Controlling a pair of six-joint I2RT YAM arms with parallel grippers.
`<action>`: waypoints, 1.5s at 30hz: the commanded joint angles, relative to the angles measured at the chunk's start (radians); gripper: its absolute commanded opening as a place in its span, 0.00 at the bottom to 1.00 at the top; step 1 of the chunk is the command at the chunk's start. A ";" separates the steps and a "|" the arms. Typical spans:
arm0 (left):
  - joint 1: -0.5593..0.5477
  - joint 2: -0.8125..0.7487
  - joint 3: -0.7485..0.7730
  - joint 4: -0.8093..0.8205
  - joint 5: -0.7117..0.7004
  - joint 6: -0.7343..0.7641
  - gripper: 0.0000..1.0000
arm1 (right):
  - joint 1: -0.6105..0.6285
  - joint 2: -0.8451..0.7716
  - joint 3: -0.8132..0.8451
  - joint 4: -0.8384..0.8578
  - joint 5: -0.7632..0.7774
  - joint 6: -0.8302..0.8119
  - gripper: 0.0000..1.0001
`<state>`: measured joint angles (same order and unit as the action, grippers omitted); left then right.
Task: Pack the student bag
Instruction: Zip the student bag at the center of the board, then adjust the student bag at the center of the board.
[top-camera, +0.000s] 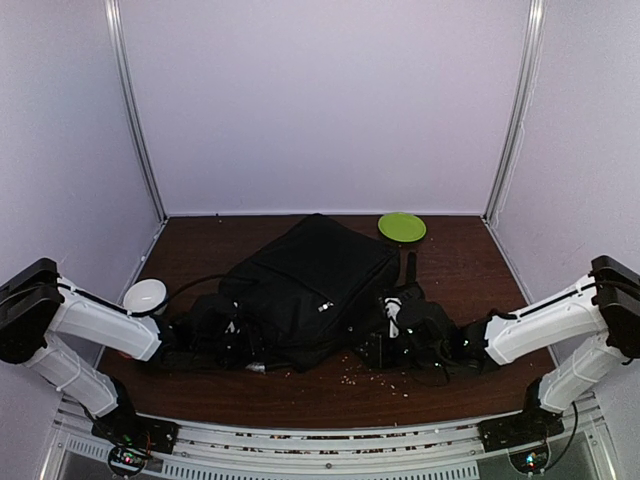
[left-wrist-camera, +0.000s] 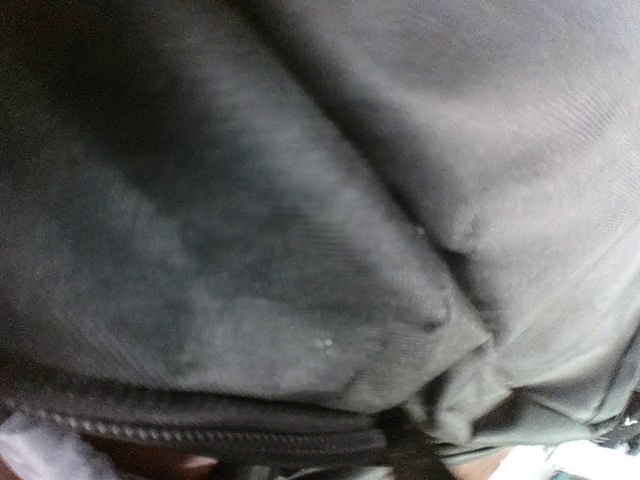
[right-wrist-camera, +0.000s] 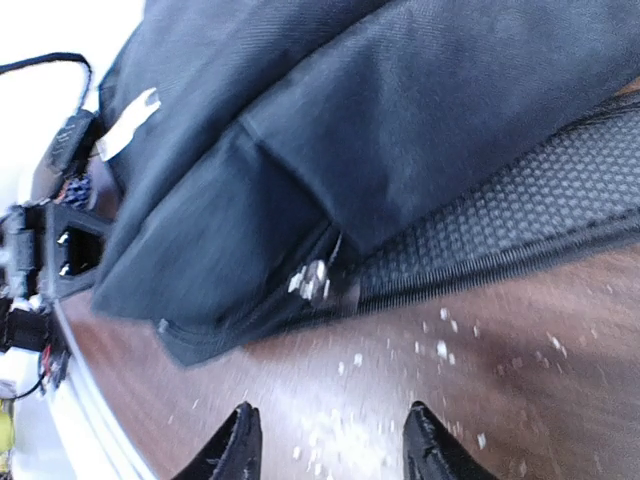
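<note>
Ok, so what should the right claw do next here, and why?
Probably ease the right claw forward to the metal zipper pull on the student bag and close on it. The claw is open and empty just short of the pull, and the bag looks zipped, so it likely needs opening first.

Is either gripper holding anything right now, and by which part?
Right gripper: open, nothing held, just short of the student bag. Left gripper: against the bag fabric, fingers hidden, cannot tell.
</note>
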<state>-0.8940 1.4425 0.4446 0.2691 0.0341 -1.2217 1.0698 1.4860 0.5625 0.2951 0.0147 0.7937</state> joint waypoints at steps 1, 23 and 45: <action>0.005 -0.037 0.026 -0.042 0.020 0.098 0.63 | -0.004 -0.152 -0.073 0.003 0.001 0.064 0.54; 0.290 -0.287 0.403 -0.469 -0.299 0.525 0.97 | -0.123 -0.267 -0.078 0.014 0.450 0.559 0.62; 0.084 0.141 0.410 -0.114 0.169 0.393 0.10 | -0.269 0.292 0.618 -0.317 -0.261 0.170 0.53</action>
<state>-0.6159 1.6249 0.8639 0.0151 0.0143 -0.7658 0.7998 1.7432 1.0641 0.0879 -0.0803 1.1240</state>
